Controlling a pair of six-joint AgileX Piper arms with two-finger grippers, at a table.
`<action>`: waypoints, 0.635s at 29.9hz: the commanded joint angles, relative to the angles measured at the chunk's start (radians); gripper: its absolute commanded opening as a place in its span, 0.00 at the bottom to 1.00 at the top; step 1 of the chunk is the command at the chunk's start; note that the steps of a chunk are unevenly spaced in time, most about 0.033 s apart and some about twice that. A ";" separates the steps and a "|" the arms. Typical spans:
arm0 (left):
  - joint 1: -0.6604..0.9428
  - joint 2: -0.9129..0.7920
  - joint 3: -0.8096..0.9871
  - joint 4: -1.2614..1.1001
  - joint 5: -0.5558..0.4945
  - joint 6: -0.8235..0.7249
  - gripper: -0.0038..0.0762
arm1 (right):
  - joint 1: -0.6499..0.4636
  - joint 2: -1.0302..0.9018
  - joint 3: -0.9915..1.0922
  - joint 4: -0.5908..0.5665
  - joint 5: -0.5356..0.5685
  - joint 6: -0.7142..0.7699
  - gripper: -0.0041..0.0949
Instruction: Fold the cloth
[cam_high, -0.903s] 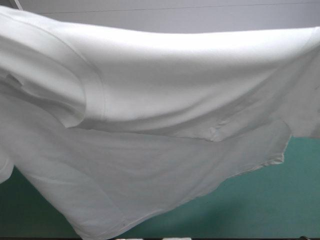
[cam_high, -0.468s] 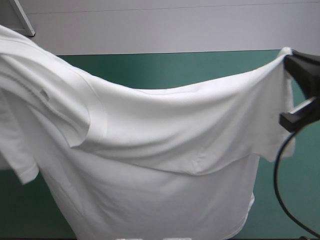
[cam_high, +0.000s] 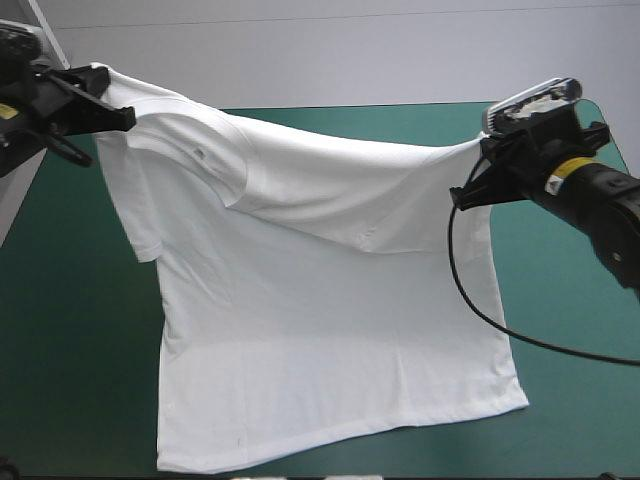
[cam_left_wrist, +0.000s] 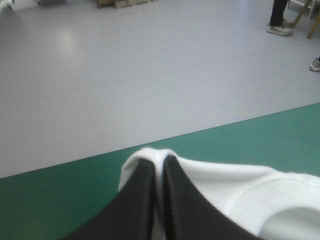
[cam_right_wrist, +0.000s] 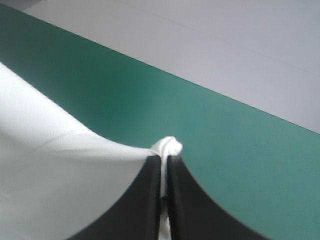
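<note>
2 hands (cam_left_wrist: 159, 159) (cam_right_wrist: 165, 157) pinch T-shirt (cam_high: 330, 330); hem (cam_high: 340, 435) vis. only high view.

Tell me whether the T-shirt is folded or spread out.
Spread, not folded. The T-shirt is stretched between the left hand and right hand, both shut on its shoulders, its lower half flat on the teal-green cover.

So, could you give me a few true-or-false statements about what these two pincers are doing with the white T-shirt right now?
1. The left pincer is shut on the white short-sleeved T-shirt. True.
2. The right pincer is open and holds nothing. False: it is shut on the T-shirt too.
3. The T-shirt's lower part lies on the teal-green table cover. True.
4. The T-shirt is a folded bundle. False: it is spread out, its top lifted.
</note>
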 joint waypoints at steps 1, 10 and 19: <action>-0.007 0.095 -0.017 -0.133 -0.140 0.095 0.07 | -0.061 0.100 -0.016 -0.020 -0.165 -0.003 0.02; -0.065 0.350 -0.019 -0.150 -0.206 0.171 0.07 | -0.265 0.440 -0.016 0.284 -0.334 -0.237 0.02; -0.133 0.580 -0.019 -0.150 -0.261 0.181 0.09 | -0.283 0.657 -0.018 0.347 -0.435 -0.298 0.03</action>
